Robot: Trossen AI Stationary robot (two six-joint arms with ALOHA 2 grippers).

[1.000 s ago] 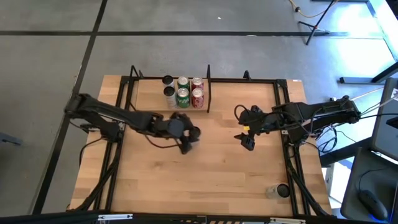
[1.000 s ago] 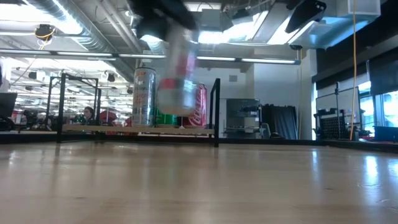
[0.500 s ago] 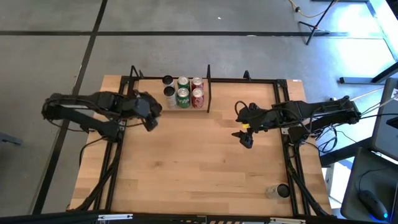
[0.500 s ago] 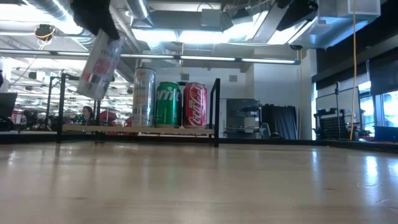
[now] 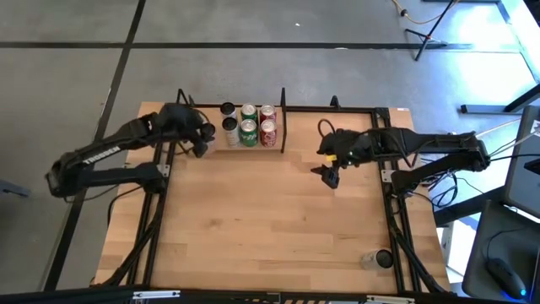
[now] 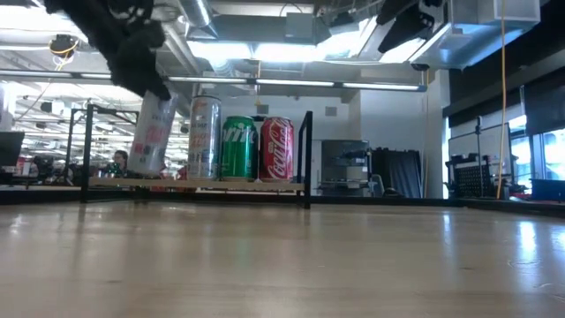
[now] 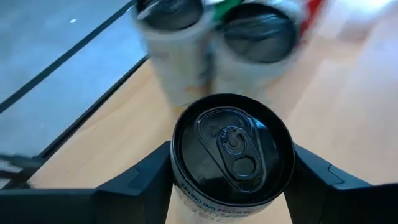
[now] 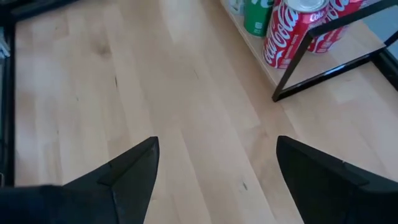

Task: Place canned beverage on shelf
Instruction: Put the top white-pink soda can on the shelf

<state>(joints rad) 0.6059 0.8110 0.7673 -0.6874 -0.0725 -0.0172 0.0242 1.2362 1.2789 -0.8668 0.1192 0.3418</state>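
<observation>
One pale, black-topped can (image 7: 231, 155), seemingly tilted, clamped in left gripper (image 7: 231, 186); right gripper (image 8: 214, 180) apart

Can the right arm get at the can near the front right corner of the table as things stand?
Probably yes. The right gripper hangs open and empty above bare tabletop, and nothing stands between it and the lone can. The left gripper is busy holding a can by the shelf.

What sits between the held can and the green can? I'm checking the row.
A tall silver can, in the low view, between the left gripper's can and the green can.
</observation>
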